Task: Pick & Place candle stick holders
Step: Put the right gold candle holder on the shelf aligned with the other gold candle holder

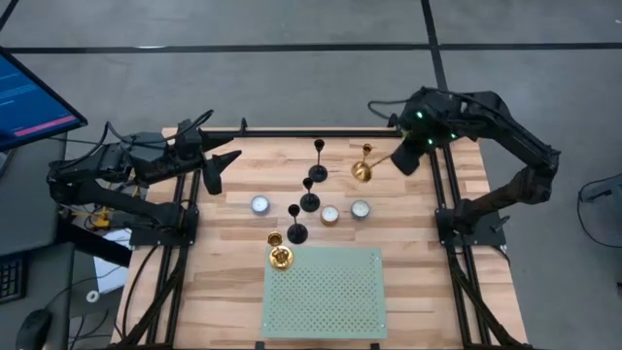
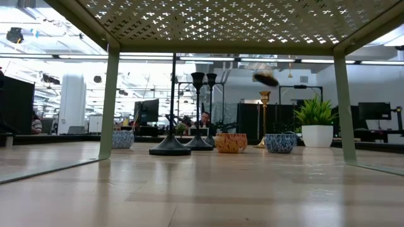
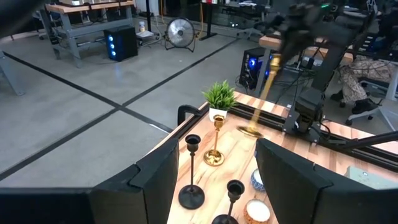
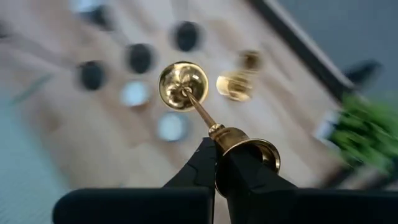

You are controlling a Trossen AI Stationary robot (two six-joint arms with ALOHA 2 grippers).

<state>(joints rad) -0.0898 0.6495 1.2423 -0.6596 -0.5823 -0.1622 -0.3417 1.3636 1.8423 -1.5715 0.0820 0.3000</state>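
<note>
Found the right gripper [image 1: 398,156] over the back right of the wooden table [image 1: 418,253], clamped on a gold candle stick holder [image 1: 374,164] by the stem just under its top cup. Saw that held holder tilted, round base [image 4: 183,85] pointed down toward the boards and off them. Noted a second gold holder [image 1: 367,149] standing upright just beside it, near the back edge. Counted three black holders upright in a loose row through the middle: one at the back [image 1: 319,148], one in the centre [image 1: 309,194], one nearer the front [image 1: 296,226]. Spotted the third gold holder [image 1: 279,255] upright on the back left corner of the green perforated stand [image 1: 326,292]. Saw nothing else resting on top of that stand. Picked out three small bowls among the holders: a blue one [image 1: 259,204] to the left, an orange patterned one [image 1: 330,214] and another blue one [image 1: 361,208] side by side to the right. Made out a pale filling in each, kind not clear. Noticed a white pot [image 2: 314,134] with a green plant [image 2: 313,110] in it at the far right corner. Left the left gripper [image 1: 222,167] at the back left edge of the table, fingers spread apart and holding nothing.
</note>
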